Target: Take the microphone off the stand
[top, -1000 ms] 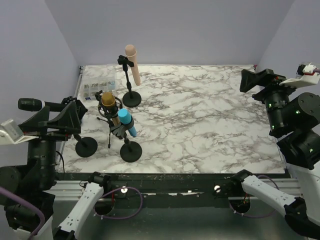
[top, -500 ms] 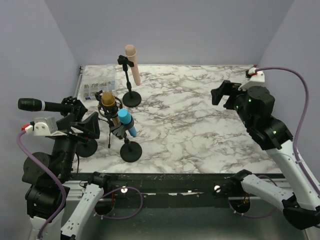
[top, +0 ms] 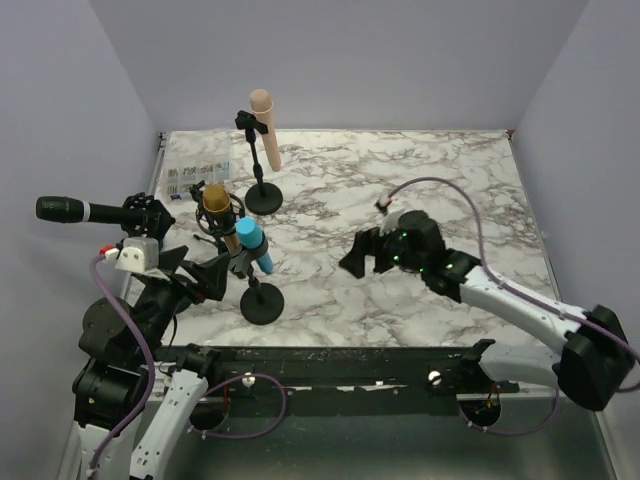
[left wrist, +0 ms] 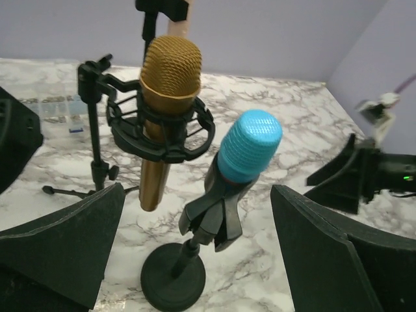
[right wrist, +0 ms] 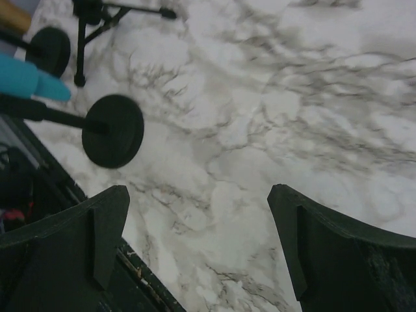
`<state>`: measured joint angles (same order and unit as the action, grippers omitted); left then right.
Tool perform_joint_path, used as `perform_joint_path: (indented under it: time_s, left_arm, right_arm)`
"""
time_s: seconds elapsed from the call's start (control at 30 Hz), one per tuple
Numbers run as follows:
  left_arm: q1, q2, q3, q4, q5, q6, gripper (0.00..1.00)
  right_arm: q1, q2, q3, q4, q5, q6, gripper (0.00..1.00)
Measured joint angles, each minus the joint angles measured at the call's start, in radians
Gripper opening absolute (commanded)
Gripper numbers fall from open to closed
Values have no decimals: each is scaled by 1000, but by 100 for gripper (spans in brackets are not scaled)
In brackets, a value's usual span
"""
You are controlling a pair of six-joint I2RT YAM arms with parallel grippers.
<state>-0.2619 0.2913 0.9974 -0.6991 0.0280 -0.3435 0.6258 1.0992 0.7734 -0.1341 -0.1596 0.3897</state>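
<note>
- left fingers (top: 197, 268) are spread as wide as they go and hold nothing. In the left wrist view the blue microphone (left wrist: 250, 146) sits right in the gap between them, touching neither one
- right fingers (top: 365, 255) are wide open and empty too, low over the bare marble worktop (top: 450, 180). They point at the blue mic's round base (right wrist: 117, 130), near it but clearly apart
- the blue mic is seated in its clip (left wrist: 211, 218), tilted, on a short stand at the front-left of the worktop. My guess is that's the one to pull, since both arms face it
- a gold microphone (left wrist: 168, 84) hangs in a shock mount on a tripod just beside it. A pink microphone (top: 265, 130) stands further back, and a black microphone (top: 60, 209) pokes out past the left edge
- what worries me:
  - that base looks small, so if the clip hangs on while the mic gets pulled, the whole stand probably comes up or tips over
  - if it tips to the left it goes straight into the gold mic and its tripod
  - closing too low would grab the clip instead of the mic body, and then nothing comes free
  - if the right fingers go in to pin the base, the two arms end up working very close together, so a bump is possible
</note>
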Motion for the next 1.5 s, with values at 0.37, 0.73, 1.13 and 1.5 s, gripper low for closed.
perform_joint_path:
  time_s: [0.37,0.73,1.13,1.5]
  left_arm:
    - [0,-119,-85,-2,116,23,99]
    - [0,-190,-193,-5,119,41,99]
    - [0,-280,-244,2,103,44,99]
    - [0,-280,-248,2,91,44,99]
  right_arm:
    - [494,526,-97,702,166,-6,100]
    - [697,750,-29,1071,464,-91,89]
    - [727,909,103,1158,592,-184,66]
    - [738,985,173,1175,623,-261,52]
